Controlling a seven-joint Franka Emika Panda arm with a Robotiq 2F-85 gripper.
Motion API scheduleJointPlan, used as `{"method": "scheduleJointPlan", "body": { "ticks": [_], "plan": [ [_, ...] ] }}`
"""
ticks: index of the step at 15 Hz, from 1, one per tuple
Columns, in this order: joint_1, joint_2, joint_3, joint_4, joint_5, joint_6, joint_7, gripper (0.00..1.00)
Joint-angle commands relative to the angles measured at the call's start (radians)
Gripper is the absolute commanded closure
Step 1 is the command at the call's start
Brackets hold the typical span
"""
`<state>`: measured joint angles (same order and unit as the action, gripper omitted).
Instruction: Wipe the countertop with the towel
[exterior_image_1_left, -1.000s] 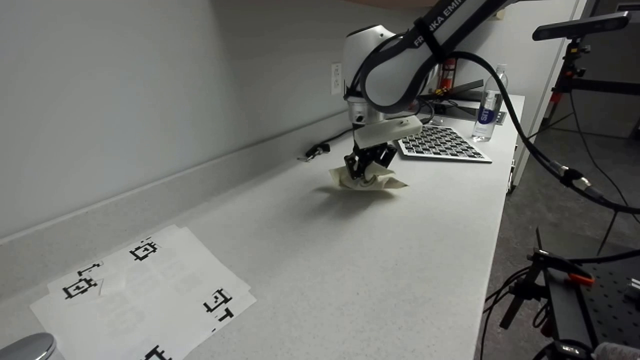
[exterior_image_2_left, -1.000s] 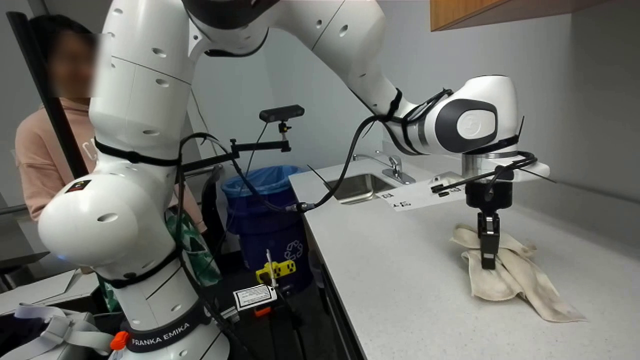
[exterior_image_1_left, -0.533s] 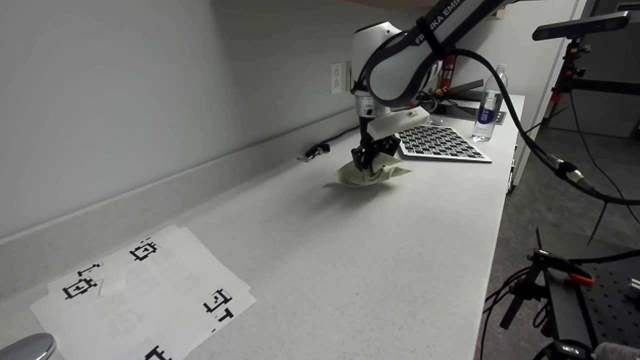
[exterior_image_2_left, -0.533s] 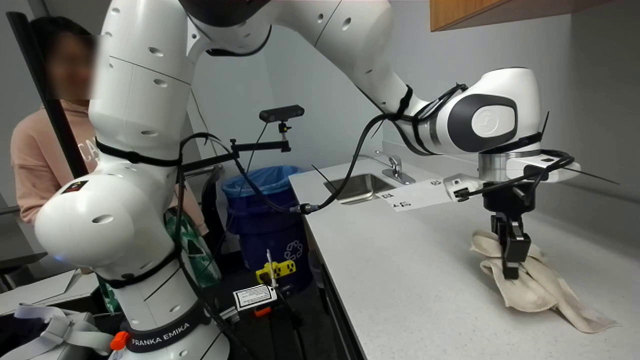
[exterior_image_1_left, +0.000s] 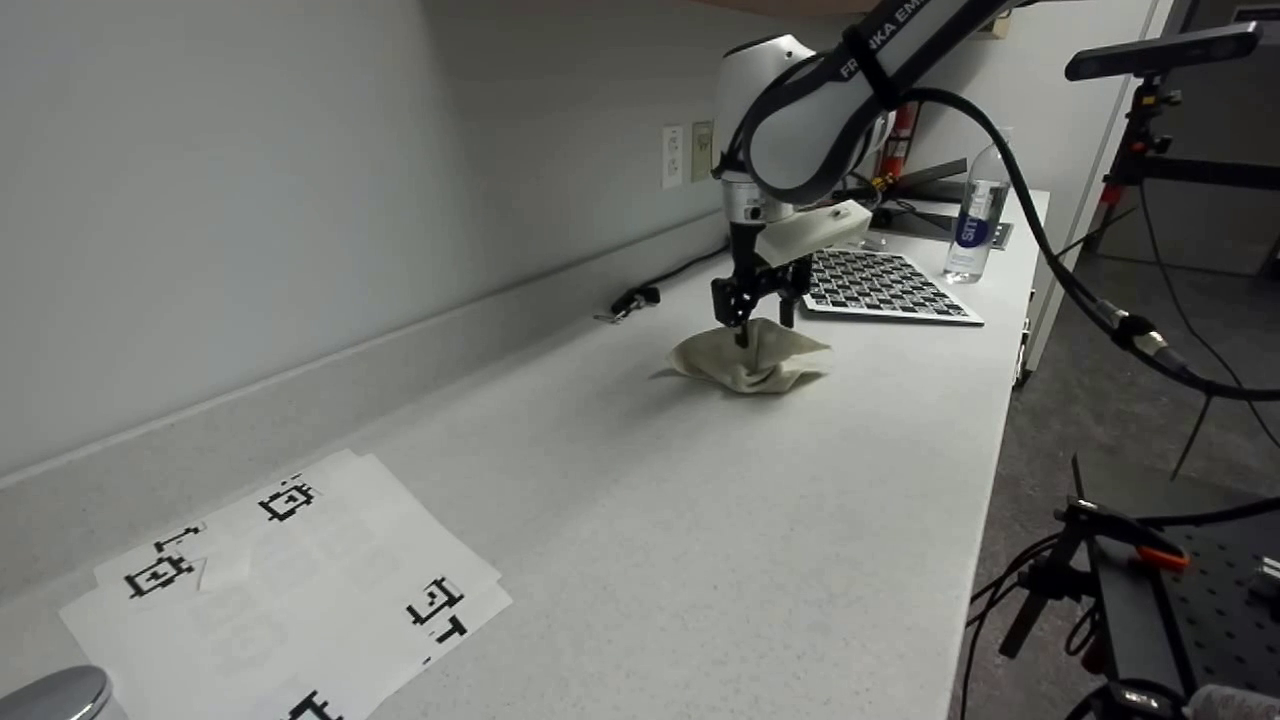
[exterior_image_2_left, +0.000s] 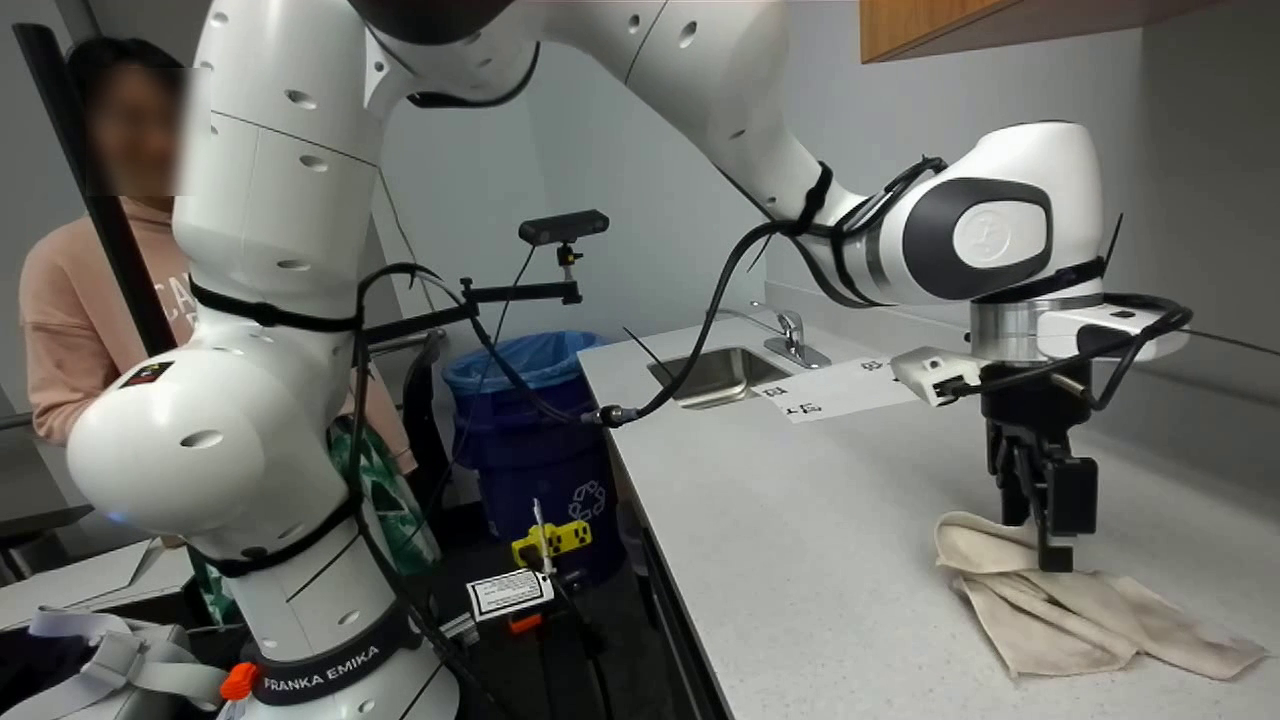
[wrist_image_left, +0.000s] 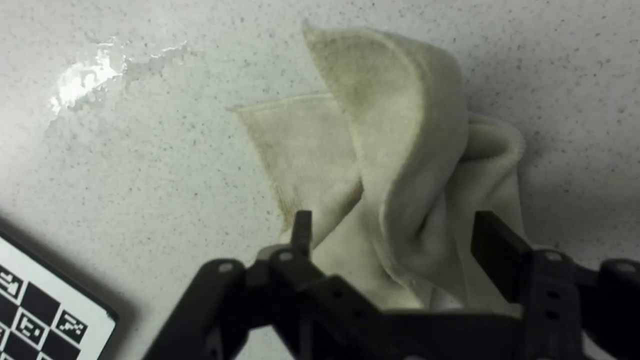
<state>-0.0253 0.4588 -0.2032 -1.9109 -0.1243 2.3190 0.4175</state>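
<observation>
A: In an exterior view, what lies left of the gripper (exterior_image_1_left: 764, 328)?
B: Well apart from it, printed paper sheets (exterior_image_1_left: 330, 560) on the pale countertop (exterior_image_1_left: 700, 560). Nearer to it, by the wall (exterior_image_1_left: 250, 200), a small black item (exterior_image_1_left: 637, 300).
A: And the gripper itself?
B: Its two fingers are spread apart, pointing down. The beige towel (exterior_image_1_left: 715, 365) lies crumpled on the countertop directly below; whether a fingertip touches the cloth, I cannot tell.
A: To its right?
B: Just behind it, a black-and-white checkered board (exterior_image_1_left: 885, 285); farther right, a clear bottle (exterior_image_1_left: 965, 260), upright.
A: And left to right in the wrist view?
B: A corner of the checkered board sits low, left of the gripper. Ahead of the fingers, also to their left, a glossy patch (wrist_image_left: 82, 82) shines on the countertop. Then the towel: its brownish left edge reaches past one finger, a thick raised fold runs between the two, and its right side extends beneath the other.
</observation>
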Motion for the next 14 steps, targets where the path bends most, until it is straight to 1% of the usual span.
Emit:
{"method": "scheduleJointPlan", "body": {
  "ticks": [1,4,6,10,13,14],
  "plan": [
    [-0.018,-0.069,0.008,-0.046,0.007,0.013,-0.056,0.00],
    [-0.024,-0.111,0.006,-0.074,0.009,0.007,-0.064,0.00],
    [-0.028,-0.148,0.003,-0.114,0.005,0.005,-0.061,0.00],
    [-0.061,-0.235,0.014,-0.228,0.053,-0.011,-0.110,0.00],
    [-0.083,-0.307,0.010,-0.321,0.073,0.010,-0.158,0.00],
    [-0.095,-0.333,0.012,-0.348,0.089,0.014,-0.193,0.00]
  ]
}}
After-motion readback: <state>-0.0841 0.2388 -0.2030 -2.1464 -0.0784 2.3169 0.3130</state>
